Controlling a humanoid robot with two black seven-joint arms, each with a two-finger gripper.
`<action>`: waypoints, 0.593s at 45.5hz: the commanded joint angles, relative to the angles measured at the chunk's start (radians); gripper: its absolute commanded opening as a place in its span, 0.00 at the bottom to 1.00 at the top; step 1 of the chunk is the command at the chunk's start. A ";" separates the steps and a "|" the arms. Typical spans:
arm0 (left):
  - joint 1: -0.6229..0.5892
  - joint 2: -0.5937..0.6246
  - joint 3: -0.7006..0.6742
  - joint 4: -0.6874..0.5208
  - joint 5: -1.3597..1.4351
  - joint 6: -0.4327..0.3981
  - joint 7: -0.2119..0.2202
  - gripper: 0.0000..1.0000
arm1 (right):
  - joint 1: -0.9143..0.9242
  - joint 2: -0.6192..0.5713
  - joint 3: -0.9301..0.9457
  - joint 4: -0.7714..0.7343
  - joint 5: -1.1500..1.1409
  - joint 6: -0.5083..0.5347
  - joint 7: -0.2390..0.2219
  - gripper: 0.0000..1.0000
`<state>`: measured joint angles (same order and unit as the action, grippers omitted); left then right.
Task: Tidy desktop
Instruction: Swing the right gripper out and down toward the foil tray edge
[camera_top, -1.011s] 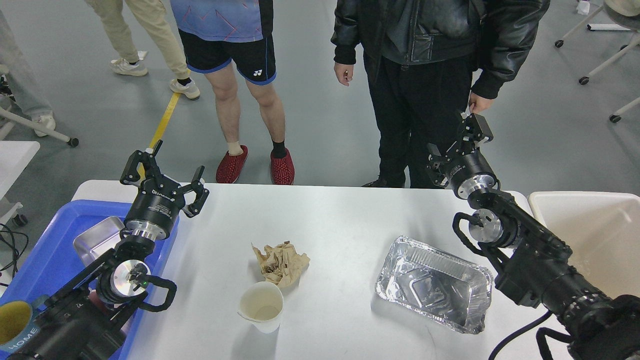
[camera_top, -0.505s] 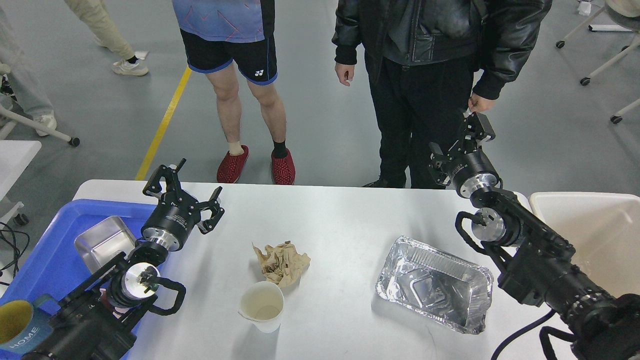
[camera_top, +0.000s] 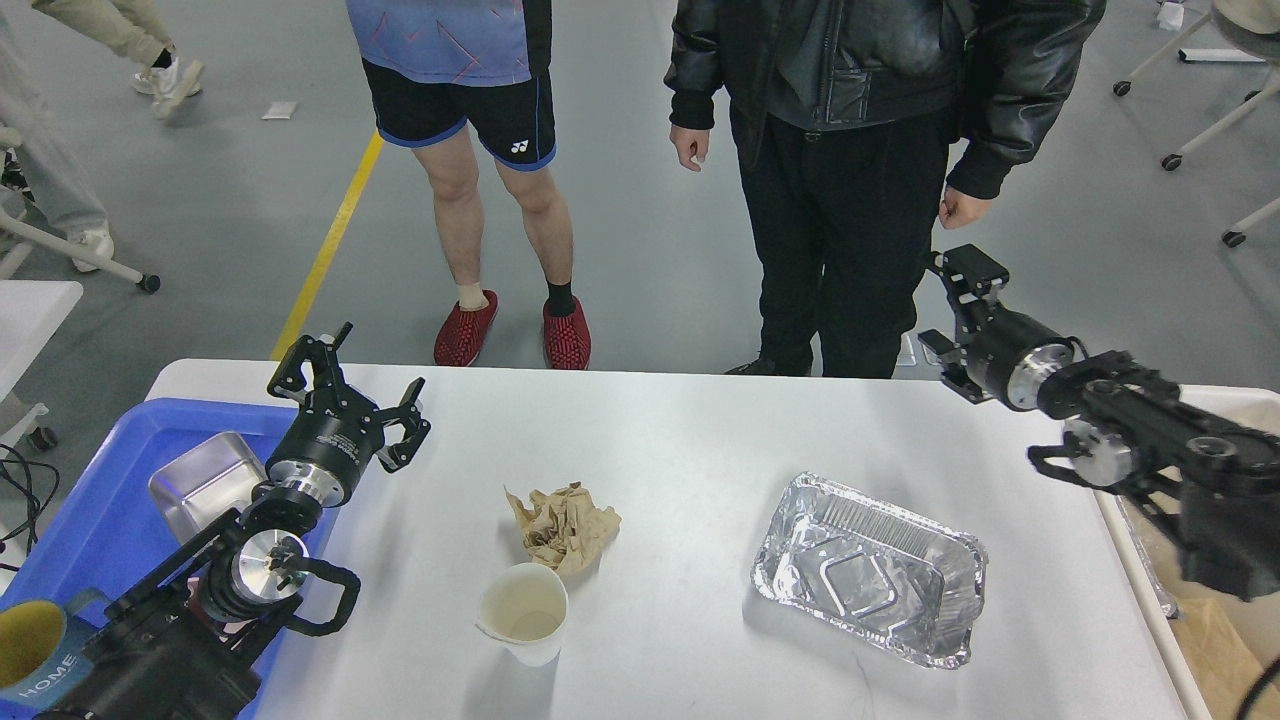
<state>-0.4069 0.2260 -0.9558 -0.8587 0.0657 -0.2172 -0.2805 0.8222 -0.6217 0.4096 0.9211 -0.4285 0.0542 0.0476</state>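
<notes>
Desktop (camera_top: 690, 440): the wide white tabletop fills the lower middle of the head view, between the blue tray on its left end and the beige bin off its right edge; it has not moved.
Left gripper (camera_top: 350, 395): fingers spread wide apart and holding nothing, raised over the desktop's left end beside the blue tray (camera_top: 90, 520); half a second ago it stood a little further right and higher in the view, so it has drawn slightly back toward the tray.
Right gripper (camera_top: 945, 300): seen just past the far right corner of the desktop, its fingers spread wide apart and holding nothing; the right arm has swung out to the right, now lying over the beige bin (camera_top: 1215, 620) where before it crossed the desktop's right end.
Crumpled brown paper (camera_top: 562, 527): near the middle of the desktop, unchanged.
Paper cup (camera_top: 522, 612): upright, just in front of the paper, unchanged.
Foil tray (camera_top: 868, 568): right of centre on the desktop, now clear of the arm.
Steel pan (camera_top: 205, 480): inside the blue tray, behind the left arm.
Yellow mug (camera_top: 30, 650): at the tray's near corner.
</notes>
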 joint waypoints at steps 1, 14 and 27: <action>-0.001 -0.007 -0.001 0.000 -0.001 0.002 0.003 0.97 | 0.093 -0.202 -0.167 0.163 0.000 0.049 -0.060 1.00; 0.000 -0.010 0.002 0.000 -0.001 0.010 0.003 0.97 | 0.172 -0.587 -0.313 0.507 -0.033 0.164 -0.112 1.00; -0.003 -0.011 0.003 0.000 -0.001 0.024 0.003 0.97 | 0.173 -0.908 -0.295 0.642 -0.127 0.311 -0.112 1.00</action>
<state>-0.4073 0.2146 -0.9521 -0.8589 0.0644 -0.1971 -0.2776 0.9947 -1.4264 0.1095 1.5418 -0.5447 0.3074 -0.0707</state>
